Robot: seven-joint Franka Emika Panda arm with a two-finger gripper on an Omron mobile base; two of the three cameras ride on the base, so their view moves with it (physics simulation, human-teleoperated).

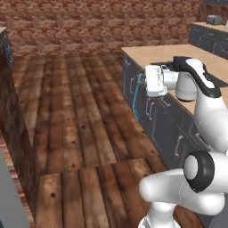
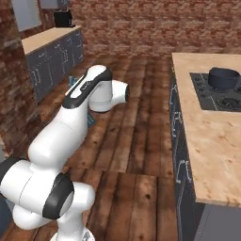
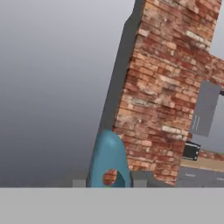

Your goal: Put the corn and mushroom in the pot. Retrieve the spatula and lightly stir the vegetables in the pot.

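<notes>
Pincer (image 3: 108, 183) level above floor, clamping teal spatula (image 3: 109, 162).

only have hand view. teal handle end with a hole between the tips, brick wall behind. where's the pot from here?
Observer: Right base view: the pot stands on the stovetop, set into the wooden counter on the arm's right.
Operator: and the hand?
Observer: The gripper is out over the wood floor, and the arm reaches away from that counter.
Operator: spatula clear of things?
Observer: Left base view: the spatula hangs down from the gripper, and I see it touching nothing else.
</notes>
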